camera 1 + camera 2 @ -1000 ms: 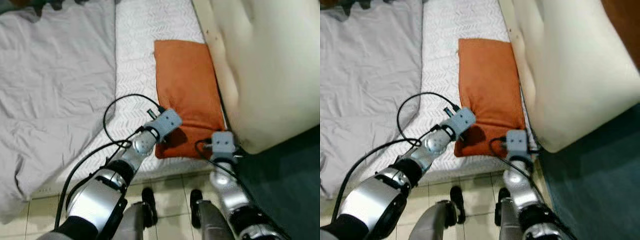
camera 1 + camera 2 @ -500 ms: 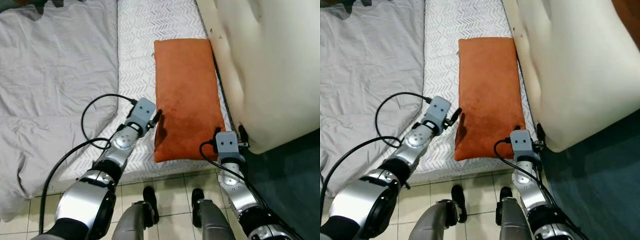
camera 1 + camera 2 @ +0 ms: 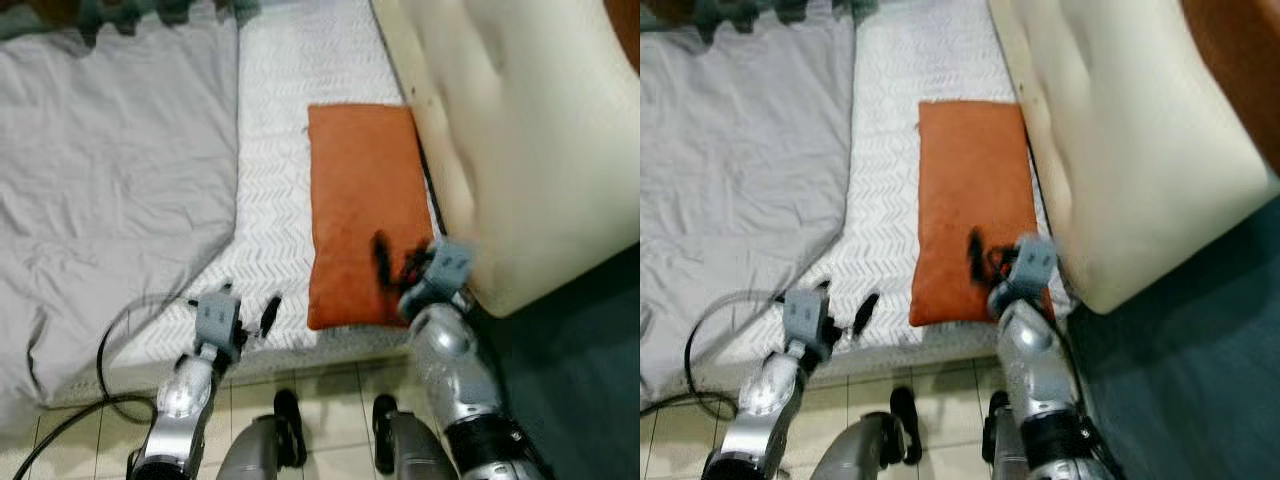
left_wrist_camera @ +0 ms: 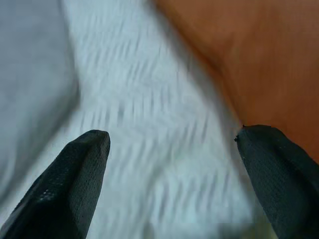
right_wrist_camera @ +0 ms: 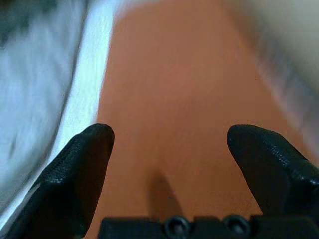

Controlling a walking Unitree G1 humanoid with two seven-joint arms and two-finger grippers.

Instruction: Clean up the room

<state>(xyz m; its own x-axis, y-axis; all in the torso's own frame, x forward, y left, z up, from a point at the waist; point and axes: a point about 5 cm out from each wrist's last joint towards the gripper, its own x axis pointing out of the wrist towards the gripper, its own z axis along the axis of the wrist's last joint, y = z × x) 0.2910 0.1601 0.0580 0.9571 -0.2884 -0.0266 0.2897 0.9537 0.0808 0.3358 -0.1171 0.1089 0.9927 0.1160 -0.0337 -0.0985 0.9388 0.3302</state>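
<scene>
Bed w/ white chevron-patterned mattress cover (image 3: 275, 190) is taking up most of the scene, a big crumpled grey sheet (image 3: 110, 190) lying over its left part. A bulky cream padded headboard or cushion (image 3: 520, 140) is standing along the right side; can't tell which.

The flat rectangular rust-orange fabric pillow (image 3: 362, 200) is lying on the mattress cover, long side just beside the cream padding, near end at the bed's edge.

Right gripper (image 3: 983, 258) is hovering over the pillow's near end, jaws spread wide; wrist view is looking straight down the orange fabric between the two black fingers (image 5: 75, 169). Left gripper (image 3: 255, 318) is hovering at the bed edge, beside the pillow's near-left corner, jaws also spread, nothing between them.

Handling, judging by looks: pillow seems light, soft, floppy, prob. sagging if lifted by one end. Fabric looks suede-like, so not slippery. Best hold is likely a pinch on the near short edge or a corner, one gripper per corner.
</scene>
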